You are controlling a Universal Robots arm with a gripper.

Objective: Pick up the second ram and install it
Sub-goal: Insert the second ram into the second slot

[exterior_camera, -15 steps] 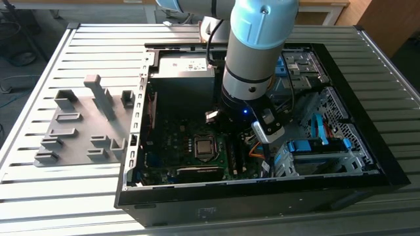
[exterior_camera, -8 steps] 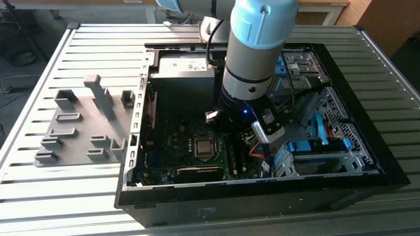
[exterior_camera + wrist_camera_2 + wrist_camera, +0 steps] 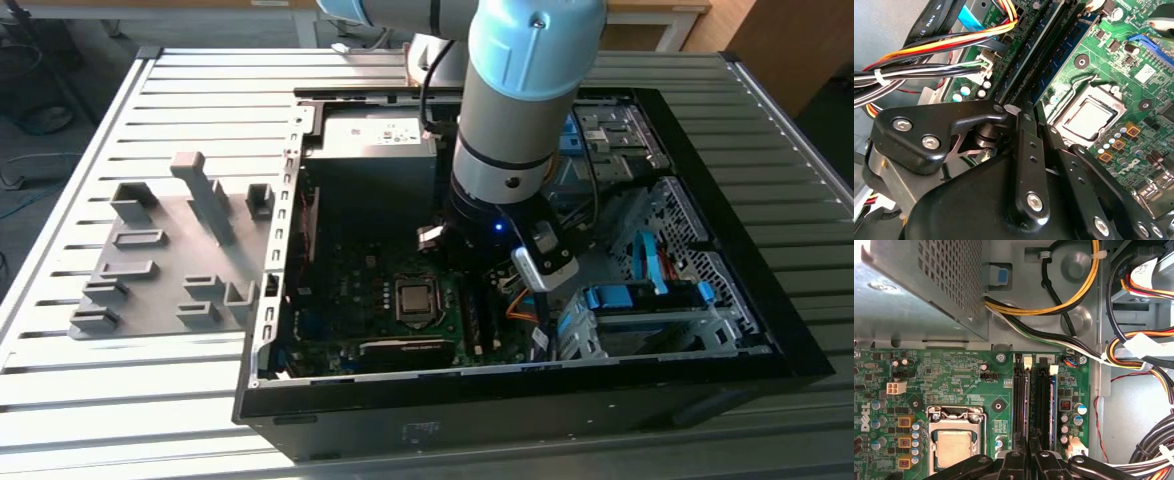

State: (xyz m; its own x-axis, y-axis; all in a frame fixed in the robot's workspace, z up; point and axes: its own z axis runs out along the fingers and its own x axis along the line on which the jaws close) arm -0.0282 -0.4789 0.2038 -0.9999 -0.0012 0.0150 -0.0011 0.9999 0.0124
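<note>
The gripper (image 3: pixel 1026 112) sits nearest the lens in the second wrist view, its black fingers (image 3: pixel 1030 165) drawn together over the memory slots (image 3: pixel 1035 405) beside the CPU socket (image 3: pixel 954 442). Whether they grasp anything cannot be told. The second ram (image 3: pixel 1066 52), a blue-green board, stands in a slot just ahead of the fingertips, inside the open computer case (image 3: pixel 747 330).

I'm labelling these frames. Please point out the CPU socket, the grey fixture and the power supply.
CPU socket (image 3: pixel 956 447), first wrist view, on its metal lid.
Grey fixture (image 3: pixel 174 262), exterior view, flat base.
Power supply (image 3: pixel 919 285), first wrist view, perforated side.
</note>
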